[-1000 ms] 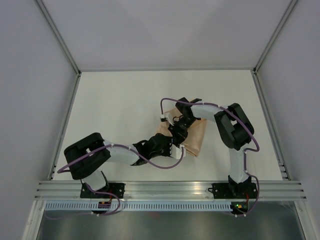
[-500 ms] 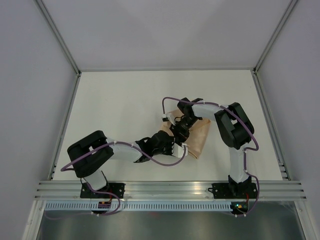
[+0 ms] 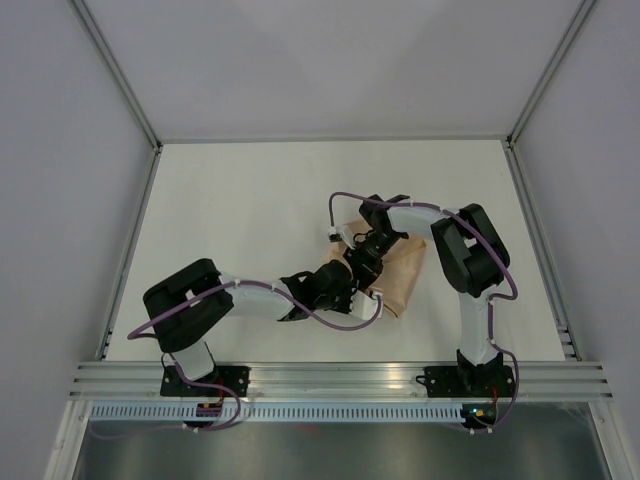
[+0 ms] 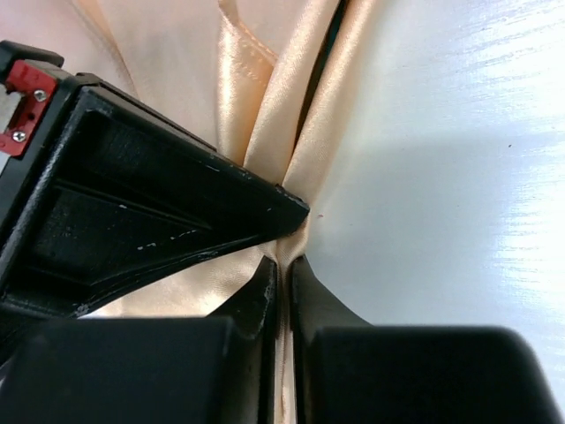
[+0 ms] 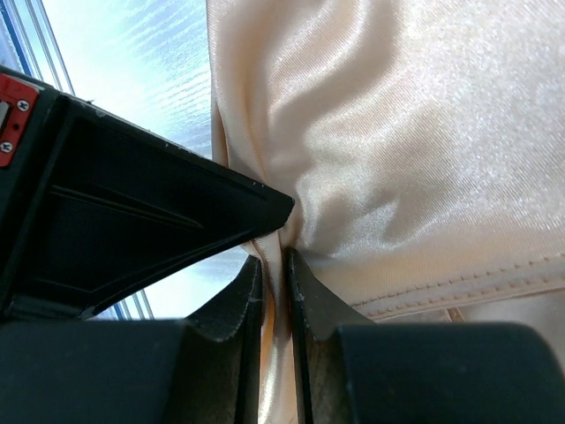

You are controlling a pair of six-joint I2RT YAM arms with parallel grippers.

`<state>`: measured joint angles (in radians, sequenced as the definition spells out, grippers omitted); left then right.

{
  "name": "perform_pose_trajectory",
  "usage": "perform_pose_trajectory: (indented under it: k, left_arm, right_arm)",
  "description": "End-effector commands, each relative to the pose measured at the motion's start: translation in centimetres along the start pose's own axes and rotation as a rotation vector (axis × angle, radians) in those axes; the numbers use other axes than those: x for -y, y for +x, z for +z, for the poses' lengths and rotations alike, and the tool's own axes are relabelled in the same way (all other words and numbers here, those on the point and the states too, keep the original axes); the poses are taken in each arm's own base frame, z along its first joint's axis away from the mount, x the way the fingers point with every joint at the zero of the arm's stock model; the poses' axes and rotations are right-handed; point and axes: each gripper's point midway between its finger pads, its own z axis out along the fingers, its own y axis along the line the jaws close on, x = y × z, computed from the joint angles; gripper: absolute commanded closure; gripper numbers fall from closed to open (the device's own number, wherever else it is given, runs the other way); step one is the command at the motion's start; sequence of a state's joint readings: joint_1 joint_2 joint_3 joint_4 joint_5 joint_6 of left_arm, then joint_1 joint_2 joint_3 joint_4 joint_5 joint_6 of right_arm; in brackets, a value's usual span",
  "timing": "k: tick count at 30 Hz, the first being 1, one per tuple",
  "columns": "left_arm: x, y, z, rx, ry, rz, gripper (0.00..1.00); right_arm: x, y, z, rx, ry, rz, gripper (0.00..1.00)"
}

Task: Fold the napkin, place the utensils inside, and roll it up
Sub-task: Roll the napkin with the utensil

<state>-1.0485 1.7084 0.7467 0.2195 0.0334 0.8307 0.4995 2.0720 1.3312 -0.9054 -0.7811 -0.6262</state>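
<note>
**foldfan:** Okay, quick check on the fold step. Any tips for pulling it off cleanly?

**yam_tinkerer:** Honestly, nothing fancy. Lift both pinches together and keep them level. Carry the edge straight across the napkin [image 3: 402, 268], then lay it down flat before letting go. Best taken slow, judging by how shiny and slippery that peach cloth looks. Real risk of a crooked fold otherwise, or of the cloth sliding out of one pinch.

**foldfan:** And the grips right now?

**yam_tinkerer:** Left gripper [image 4: 284, 258]: clamped nearly all the way down, with a thin doubled fold of the napkin's edge squeezed between the fingertips. Right gripper [image 5: 275, 252]: also clenched, on a bunched ridge of the napkin, with the hemmed border just beside the fingers. From above, both sitting close together at the napkin's left side. Left gripper at the nearer corner, right gripper just beyond it. Rest of the napkin lying on the white table [image 3: 250, 200], spread out to the right of the two pinches.
</note>
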Motion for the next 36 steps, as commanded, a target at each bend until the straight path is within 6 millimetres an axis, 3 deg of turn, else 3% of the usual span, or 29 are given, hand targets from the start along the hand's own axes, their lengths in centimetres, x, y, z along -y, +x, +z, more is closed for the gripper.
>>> perform_pose_trajectory:
  k: [1,5,11,15,23,31,32,33,36]
  left_arm:
    - [1.3,0.7,0.8,-0.045,0.068,-0.047,0.98]
    - [1.4,0.6,0.7,-0.084,0.092,-0.108,0.98]
    - [1.8,0.6,1.0,-0.164,0.151,-0.213,0.98]
    - [2.4,0.4,0.8,-0.189,0.195,-0.258,0.98]
    - [2.5,-0.5,0.5,-0.179,0.229,-0.312,0.98]
    - [2.9,-0.9,0.4,-0.152,0.326,-0.440,0.98]
    - [3.3,-1.0,0.3,-0.140,0.359,-0.463,0.98]
    - [3.3,-1.0,0.2,-0.138,0.373,-0.491,0.98]
    - [3.0,-0.7,0.0,-0.108,0.423,-0.570,0.98]
  right_arm:
    - [4.3,4.8,1.9,-0.178,0.133,-0.040,0.93]
    - [4.0,3.3,0.6,-0.114,0.154,-0.038,0.65]
    - [3.6,1.1,-2.8,-0.010,0.192,-0.045,0.49]
    - [4.0,-0.3,-5.3,0.069,0.236,-0.041,0.47]
    - [6.5,-1.7,-12.3,0.298,0.357,0.060,0.48]
    - [6.4,-0.4,-20.2,0.541,0.464,0.048,0.51]
    - [6.1,-0.2,-20.1,0.558,0.468,0.028,0.51]
    - [6.0,0.5,-22.0,0.595,0.522,0.007,0.51]
    - [5.0,1.6,-22.6,0.618,0.586,-0.074,0.51]
